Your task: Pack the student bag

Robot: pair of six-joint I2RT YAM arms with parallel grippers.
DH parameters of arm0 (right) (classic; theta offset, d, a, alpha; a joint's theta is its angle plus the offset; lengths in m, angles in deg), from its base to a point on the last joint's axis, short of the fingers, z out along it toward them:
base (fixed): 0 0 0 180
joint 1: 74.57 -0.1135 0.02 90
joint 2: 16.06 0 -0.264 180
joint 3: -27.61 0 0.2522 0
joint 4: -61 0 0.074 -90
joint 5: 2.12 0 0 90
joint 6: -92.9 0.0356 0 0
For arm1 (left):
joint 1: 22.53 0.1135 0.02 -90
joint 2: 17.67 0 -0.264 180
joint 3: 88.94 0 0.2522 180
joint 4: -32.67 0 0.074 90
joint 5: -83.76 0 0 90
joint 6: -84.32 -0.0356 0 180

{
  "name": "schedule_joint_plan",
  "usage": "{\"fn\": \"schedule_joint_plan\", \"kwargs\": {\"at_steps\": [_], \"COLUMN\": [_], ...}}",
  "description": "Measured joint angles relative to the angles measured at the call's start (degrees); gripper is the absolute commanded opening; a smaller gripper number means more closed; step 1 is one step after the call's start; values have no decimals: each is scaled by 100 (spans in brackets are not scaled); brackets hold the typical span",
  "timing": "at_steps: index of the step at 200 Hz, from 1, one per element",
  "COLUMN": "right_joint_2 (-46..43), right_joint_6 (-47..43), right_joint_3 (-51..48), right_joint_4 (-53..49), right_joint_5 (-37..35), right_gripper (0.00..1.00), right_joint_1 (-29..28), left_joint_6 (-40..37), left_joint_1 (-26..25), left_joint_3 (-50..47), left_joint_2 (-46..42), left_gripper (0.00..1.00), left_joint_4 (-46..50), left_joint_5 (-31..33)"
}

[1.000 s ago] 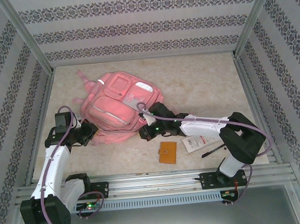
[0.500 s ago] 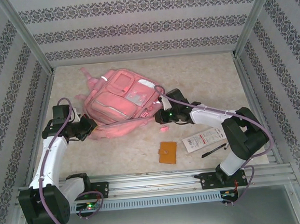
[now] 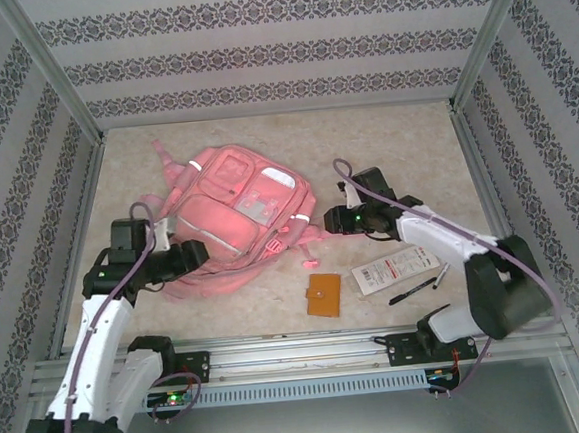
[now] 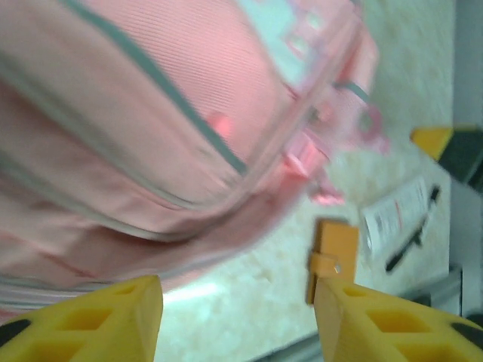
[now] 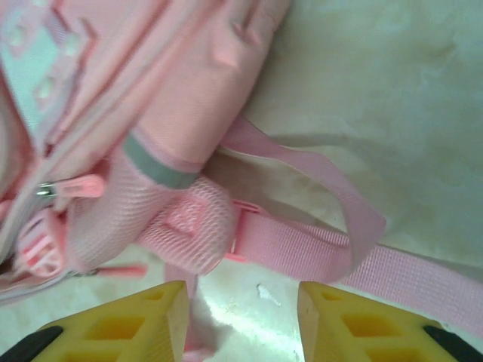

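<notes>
Lying left of centre on table (image 3: 405,157), student bag (image 3: 234,216) leaves bare surface right, toward wall (image 3: 541,157). Pink, slumped, pockets up, straps splayed. Left gripper (image 3: 192,254), right gripper (image 3: 332,219) flank it, parted, empty.

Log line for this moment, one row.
bag: large soft pink fabric backpack on table | left gripper: open, at its edge | right gripper: open, by pink strap

Probable wallet (image 3: 325,295) before student bag (image 3: 237,209)

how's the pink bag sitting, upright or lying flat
Lying flat: the student bag rests on the table with its front pockets facing up toward the top camera.
</notes>
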Motion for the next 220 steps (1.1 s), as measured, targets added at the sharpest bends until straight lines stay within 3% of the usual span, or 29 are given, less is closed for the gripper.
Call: {"fn": "schedule_joint_plan", "kwargs": {"at_steps": [37,63,74,77,80,119,146,177,194,220], "right_joint_2": [-861,-1410,-1722,-1816,-1910,-2699,-2859,-2824,-2614,-2323], "right_joint_6": [-68,-151,-168,-166,-164,-557,-748,-903,-1003,-1106], "right_joint_3": [90,90,76,68,59,31,-81,-190,-190,-195], "right_joint_4": [-566,-831,-868,-872,-872,-920,-973,-1086,-1080,-1019], "right_joint_5": [-299,-1014,-1335,-1416,-1480,-2031,-2065,-1593,-1320,-1014], "right_gripper": [49,59,77,94,98,98,98,95,90,89], "right_joint_1": [-28,-155,-186,-188,-188,-173,-59,164,157,46], "left_joint_6": [-468,-1250,-1657,-1773,-1891,-2820,-2874,-2822,-2675,-2459], "left_joint_1": [-1003,-1773,-2079,-2162,-2229,-2629,-2684,-2903,-2949,-2949], "left_joint_3": [706,1589,1923,2017,2085,2251,2149,2031,2022,2203], "left_joint_2": [107,1016,1558,1714,1878,3639,4052,4374,4756,5217], "left_gripper": [58,59,60,60,61,64,66,69,59,18], "left_joint_4": [35,160,203,212,214,374,413,354,293,332], "left_joint_5": [459,1416,1864,2000,2109,3171,3388,3427,3591,4028]}}
